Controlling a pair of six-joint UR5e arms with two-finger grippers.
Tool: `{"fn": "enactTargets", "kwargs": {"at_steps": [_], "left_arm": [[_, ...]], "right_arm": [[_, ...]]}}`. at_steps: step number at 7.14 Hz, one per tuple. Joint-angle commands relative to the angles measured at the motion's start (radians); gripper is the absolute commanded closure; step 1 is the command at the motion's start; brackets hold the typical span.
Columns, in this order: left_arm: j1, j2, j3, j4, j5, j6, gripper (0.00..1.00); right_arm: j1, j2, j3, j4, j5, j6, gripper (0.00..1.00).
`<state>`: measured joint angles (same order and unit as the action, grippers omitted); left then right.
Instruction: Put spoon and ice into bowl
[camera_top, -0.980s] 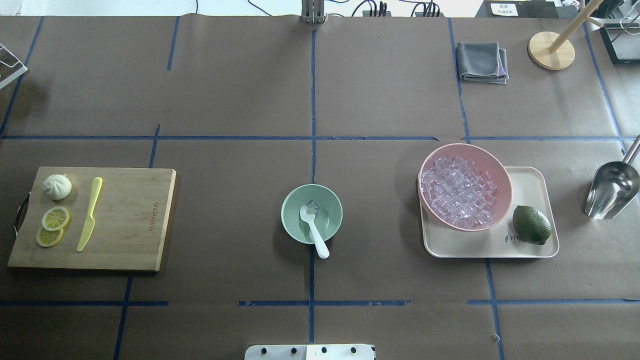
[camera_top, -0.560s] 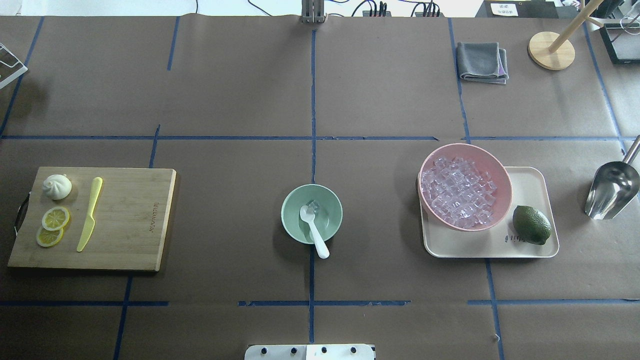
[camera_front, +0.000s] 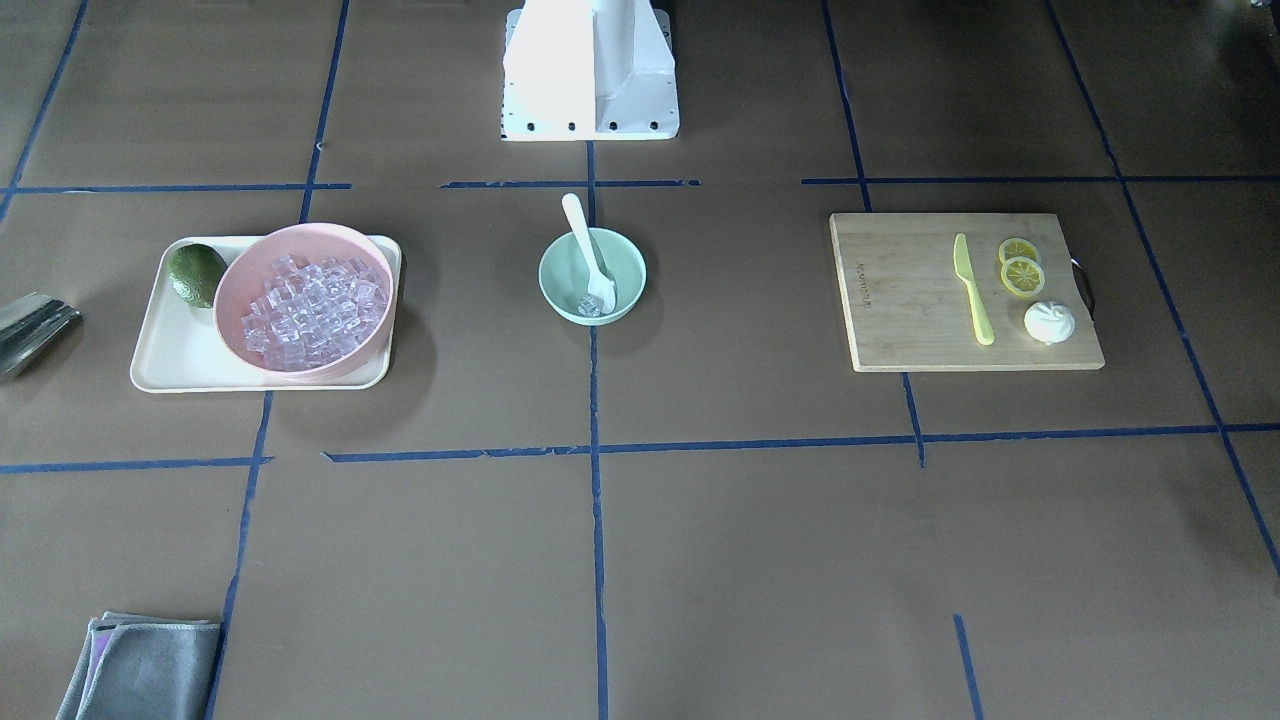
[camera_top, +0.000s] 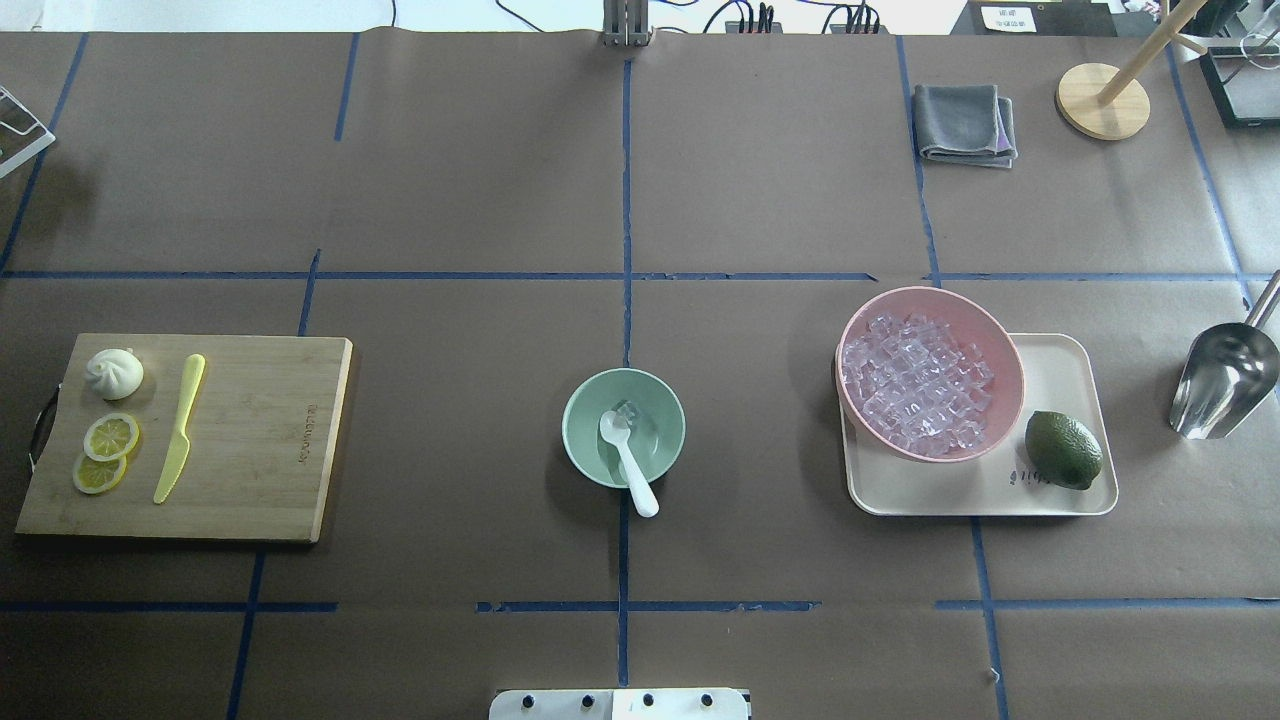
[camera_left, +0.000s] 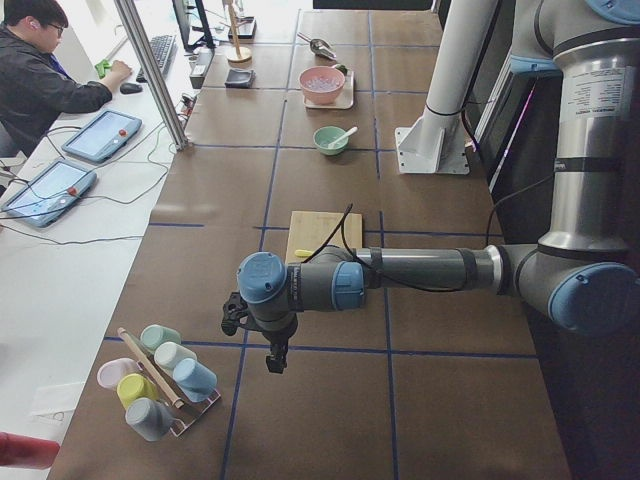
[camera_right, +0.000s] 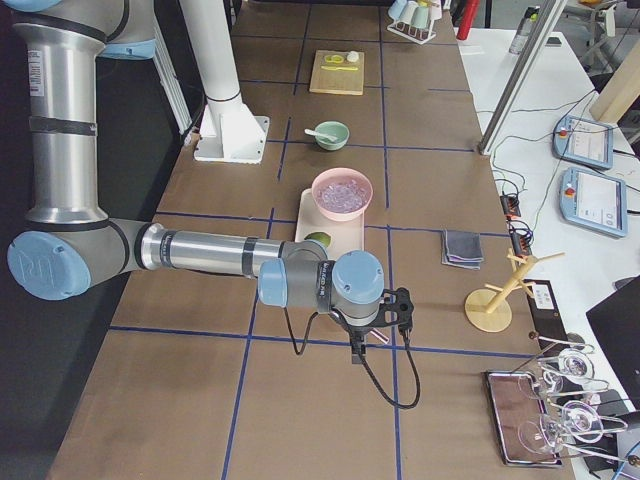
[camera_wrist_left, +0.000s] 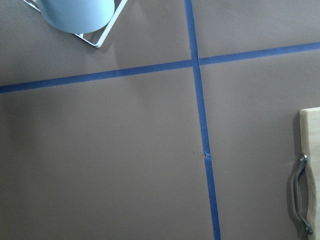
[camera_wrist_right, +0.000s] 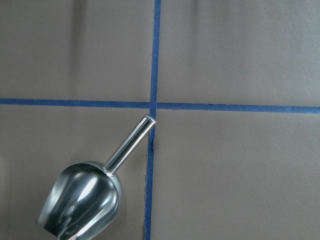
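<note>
The spoon rested in the bowl beside one ice cube. The left pincer and right pincer hung over the bench; released or clenched, I couldn't tell.

So both arms are slung out wide to their own sides: the left arm has its upper part standing upright and the forearm stretched out level from the elbow, wrist bent so the left gripper points straight down. The right arm is basically the mirror of that, forearm level and the right gripper hanging off the wrist with a black cable looping under it. Only the side cameras catch either gripper, small and dark, so honestly can't tell whether the fingers are apart or together.
</note>
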<state>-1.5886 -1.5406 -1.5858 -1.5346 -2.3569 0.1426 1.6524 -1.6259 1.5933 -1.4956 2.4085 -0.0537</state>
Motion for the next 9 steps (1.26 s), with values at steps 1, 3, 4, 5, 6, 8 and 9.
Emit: {"fn": "enactTargets", "kwargs": {"at_steps": [1, 3, 4, 5, 6, 8, 9], "left_arm": [[-0.001, 0.000, 0.001, -0.006, -0.001, -0.012, 0.00], [0.001, 0.000, 0.001, -0.006, 0.001, -0.012, 0.00], [-0.001, 0.000, 0.001, -0.006, -0.001, -0.014, 0.00], [-0.001, 0.000, 0.001, -0.006, 0.001, -0.014, 0.00], [0.001, 0.000, 0.003, -0.006, -0.001, -0.014, 0.00], [-0.001, 0.000, 0.003, -0.006, 0.001, -0.014, 0.00], [0.001, -0.001, 0.003, -0.006, -0.001, -0.014, 0.00]], "right_arm": [[0.001, -0.002, 0.001, 0.000, 0.000, 0.000, 0.00], [0.001, -0.005, 0.001, 0.000, -0.002, 0.000, 0.00], [0.001, -0.005, 0.001, 0.000, -0.002, 0.000, 0.00], [0.001, -0.005, 0.001, -0.002, -0.002, 0.000, 0.00], [0.001, -0.005, 0.001, -0.002, -0.008, 0.000, 0.00], [0.001, -0.003, 0.001, -0.002, -0.012, 0.000, 0.00], [0.001, -0.003, 0.001, -0.002, -0.012, 0.000, 0.00]]}}
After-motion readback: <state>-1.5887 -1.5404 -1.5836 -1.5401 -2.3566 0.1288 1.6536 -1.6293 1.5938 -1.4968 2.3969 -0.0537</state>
